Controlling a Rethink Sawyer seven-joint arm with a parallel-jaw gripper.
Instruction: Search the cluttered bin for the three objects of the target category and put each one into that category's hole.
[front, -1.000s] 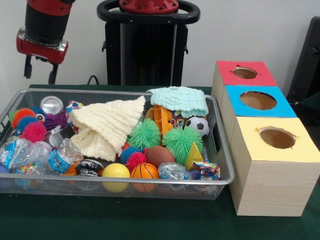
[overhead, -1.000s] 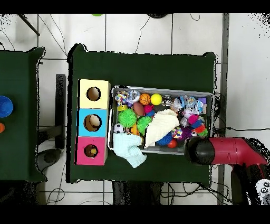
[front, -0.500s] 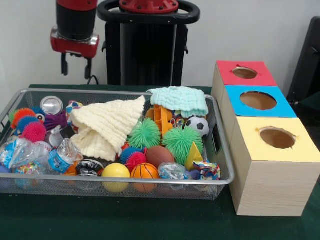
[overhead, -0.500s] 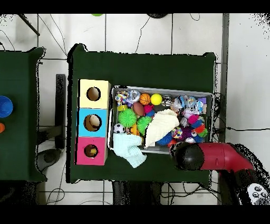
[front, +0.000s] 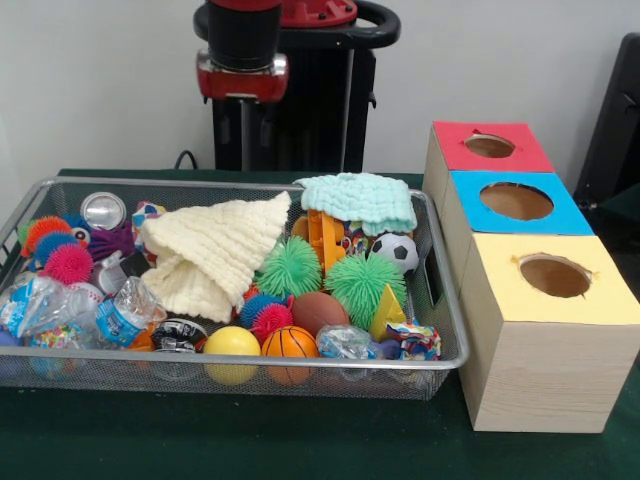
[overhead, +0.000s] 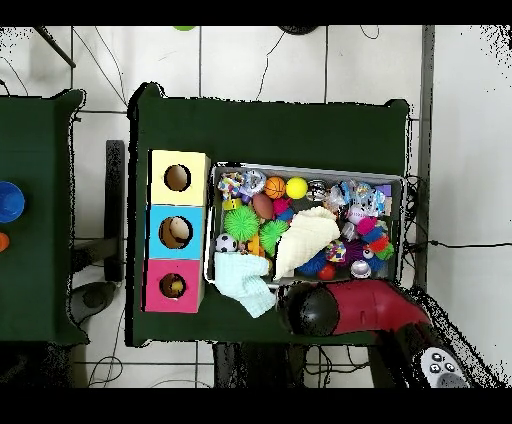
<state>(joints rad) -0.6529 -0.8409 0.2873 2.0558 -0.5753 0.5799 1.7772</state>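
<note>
The hand (front: 242, 135) hangs high above the far edge of the wire bin (front: 445, 300), carrying nothing. Its fingers blend into the dark pedestal behind, but they are spread.

The bin sits on the green bench (front: 300, 440), packed with mixed items. The target category is not stated. Candidates include the ball group: the soccer ball (front: 396, 250) at the far right of the bin, and the basketball (front: 289, 343), yellow ball (front: 231, 342) and brown football (front: 319, 310) along the near wall. Two green spiky balls (front: 365, 280) lie mid-bin. A cream cloth (front: 215, 252) and a mint cloth (front: 362, 198) cover further items.

The three holes sit in the row of boxes to the right: red box (front: 488, 146) far, blue box (front: 515, 202) middle, yellow box (front: 555, 277) near.

Procedure, as a judgement: select an exposed, uncrowded target first. Centre the hand above it before descending. Descend vertically to avoid snagging the cloths or the bin rim.
</note>
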